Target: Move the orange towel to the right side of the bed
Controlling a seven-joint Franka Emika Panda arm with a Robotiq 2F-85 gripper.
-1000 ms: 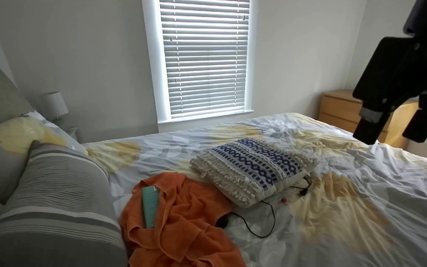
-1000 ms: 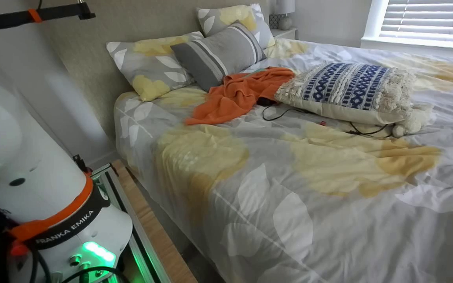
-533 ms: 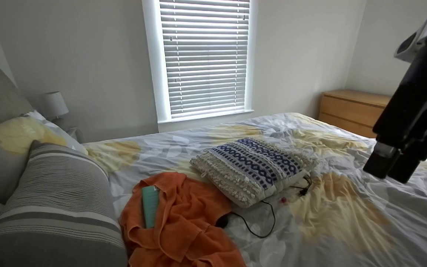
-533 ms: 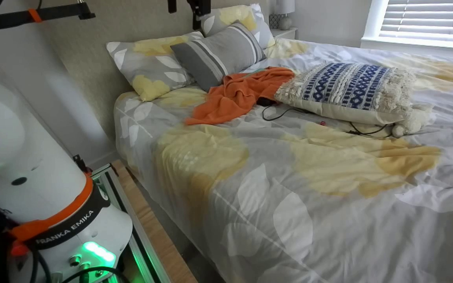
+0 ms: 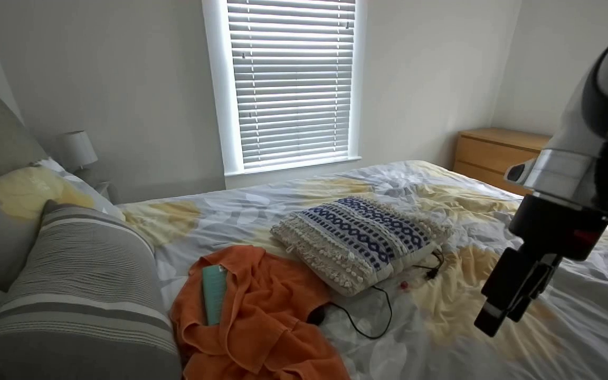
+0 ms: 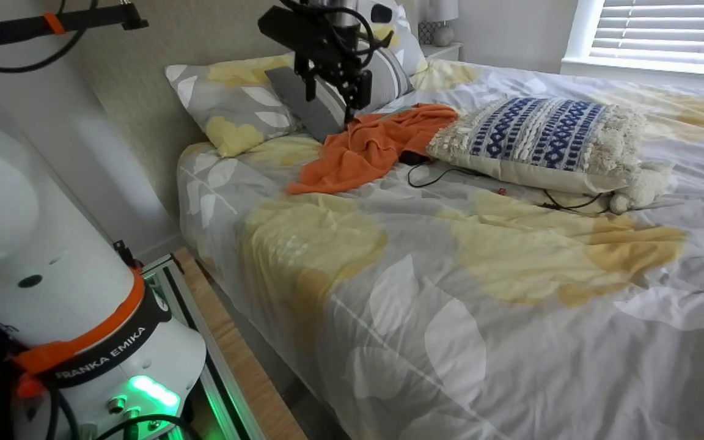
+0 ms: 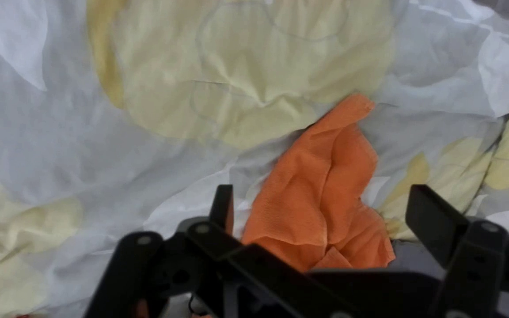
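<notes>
Wrist view: black two-fingered gripper (image 7: 321,191) spread wide, empty.
Orange cloth towel (image 5: 268,311): shallow pinch may slip.
Teal oblong item (image 5: 213,295): lifting towel could tumble it.

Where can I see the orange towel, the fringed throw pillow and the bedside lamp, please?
Orange towel (image 7: 305,203): in the wrist view, on the middle of its visible cloth.
Fringed throw pillow (image 6: 538,142): in an exterior view, on its patterned top.
Bedside lamp (image 5: 79,149): in an exterior view, on its pale shade.

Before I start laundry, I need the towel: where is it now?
At the bottom of an exterior view, left of centre, the towel lies on the bed between the striped pillow and the fringed cushion.
</notes>
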